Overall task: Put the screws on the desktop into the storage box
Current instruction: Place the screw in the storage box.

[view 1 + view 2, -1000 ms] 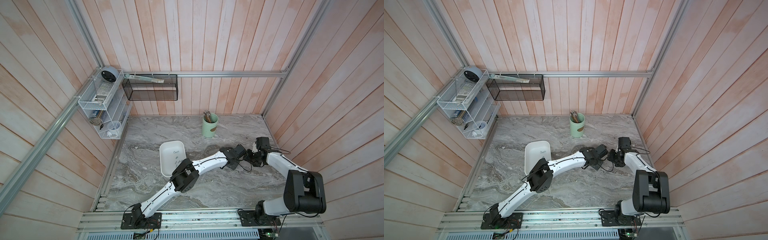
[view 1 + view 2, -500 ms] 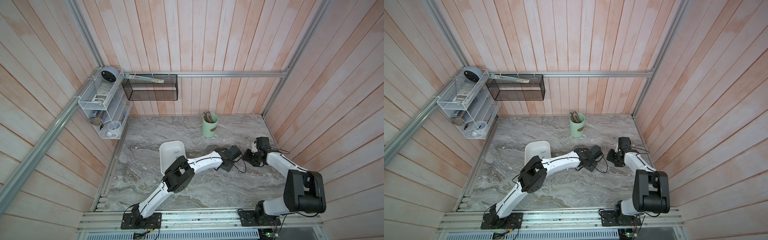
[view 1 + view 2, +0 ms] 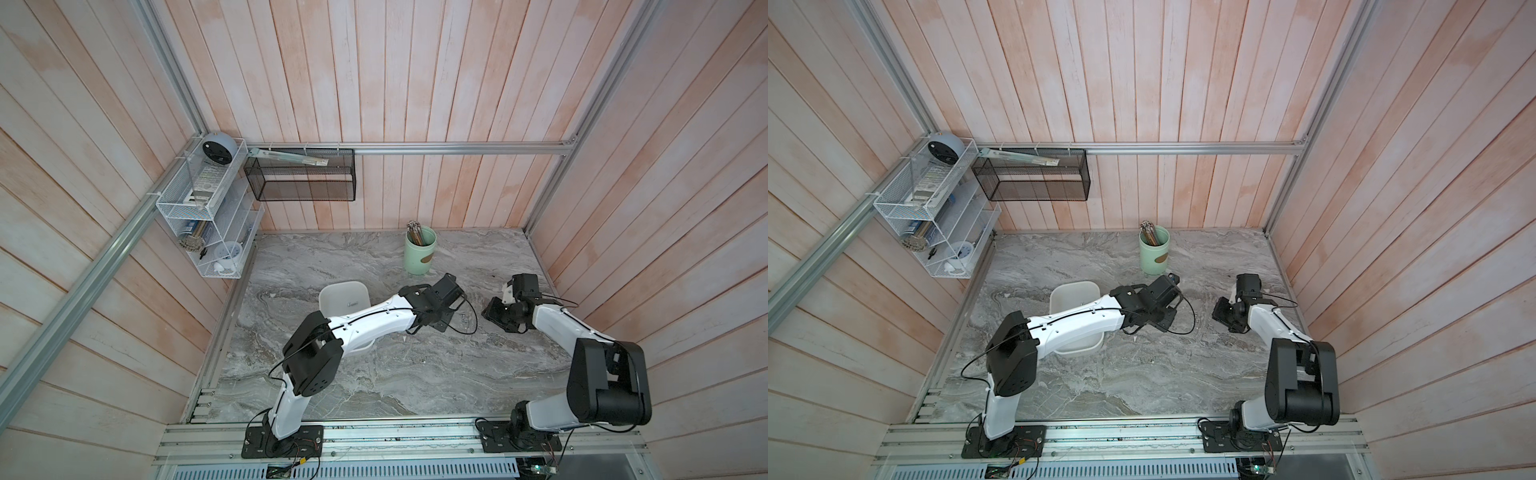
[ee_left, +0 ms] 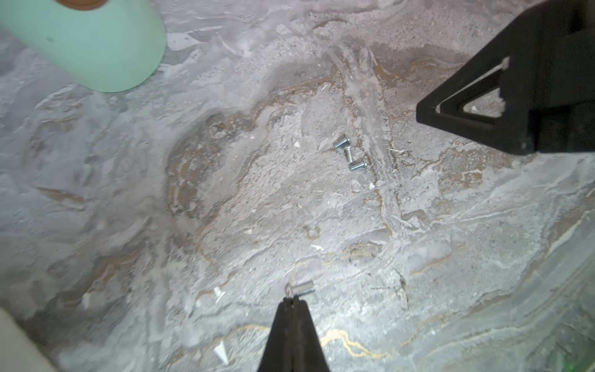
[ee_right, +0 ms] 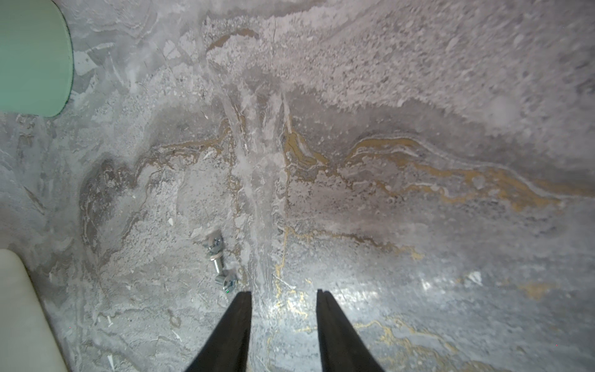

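A small silvery screw (image 4: 302, 287) was pinched by its head at the very tips of the left tool (image 4: 293, 299), whose fingers were pressed together on it. The screw's threaded shank stuck out sideways above the marble surface (image 3: 374, 374).

Three loose screws (image 4: 349, 154) lay bunched together on the surface, each touching the next. They were ahead of the left tool's tips and apart from them, on the side toward the right tool.

Compared with a second before, the left arm had drawn back from that cluster toward the storage box (image 3: 343, 297). Its elbow had swung nearer the robot's base, and its white forearm now crossed over the near part of the box. The right arm had not shifted.

The right tool (image 5: 283, 293) stood spread and held nothing, with bare surface showing between its fingers. The loose screws (image 5: 220, 262) lay just beside one finger, outside the gap.

The pale green cup (image 3: 419, 251) stood upright farther back on the surface, beyond both tools. A corner of the storage box (image 4: 13, 341) showed at the edge of the left wrist view.
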Robot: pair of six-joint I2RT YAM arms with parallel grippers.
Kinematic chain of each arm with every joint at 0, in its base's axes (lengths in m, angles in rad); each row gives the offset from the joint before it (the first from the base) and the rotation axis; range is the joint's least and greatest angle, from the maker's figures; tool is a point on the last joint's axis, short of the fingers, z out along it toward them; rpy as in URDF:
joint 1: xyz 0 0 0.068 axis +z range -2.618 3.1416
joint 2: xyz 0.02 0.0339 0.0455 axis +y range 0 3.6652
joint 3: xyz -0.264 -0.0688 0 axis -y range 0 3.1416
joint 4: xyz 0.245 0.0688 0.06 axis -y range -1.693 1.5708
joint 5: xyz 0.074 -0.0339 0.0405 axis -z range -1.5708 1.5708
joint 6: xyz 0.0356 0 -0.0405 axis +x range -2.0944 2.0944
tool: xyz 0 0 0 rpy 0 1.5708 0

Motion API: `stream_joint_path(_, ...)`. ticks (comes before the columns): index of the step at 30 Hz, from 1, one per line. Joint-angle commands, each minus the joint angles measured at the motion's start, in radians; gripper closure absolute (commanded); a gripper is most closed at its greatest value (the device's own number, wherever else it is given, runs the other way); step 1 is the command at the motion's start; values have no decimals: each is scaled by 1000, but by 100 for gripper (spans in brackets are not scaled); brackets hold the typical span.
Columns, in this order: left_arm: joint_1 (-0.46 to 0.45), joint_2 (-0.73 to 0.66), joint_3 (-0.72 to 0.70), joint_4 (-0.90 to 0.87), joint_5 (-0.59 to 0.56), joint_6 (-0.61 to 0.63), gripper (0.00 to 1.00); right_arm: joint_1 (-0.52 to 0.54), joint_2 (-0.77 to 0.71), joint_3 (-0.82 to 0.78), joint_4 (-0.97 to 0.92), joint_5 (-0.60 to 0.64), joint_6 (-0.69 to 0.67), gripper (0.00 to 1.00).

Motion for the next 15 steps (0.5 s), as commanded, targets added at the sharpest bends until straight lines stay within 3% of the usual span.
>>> stream_joint_path(1,44,-126,-105,-7,-72,-17,100,-1,21,-9,2,-27,-5,60)
stream_joint_path(10,184,-507,-483,-6,-140,-69,100,41,51,5,13,-12,0,60)
stream_joint_path(15,289,-619,-637,0,-168,-122,100,88,50,38,-21,27,-16,60)
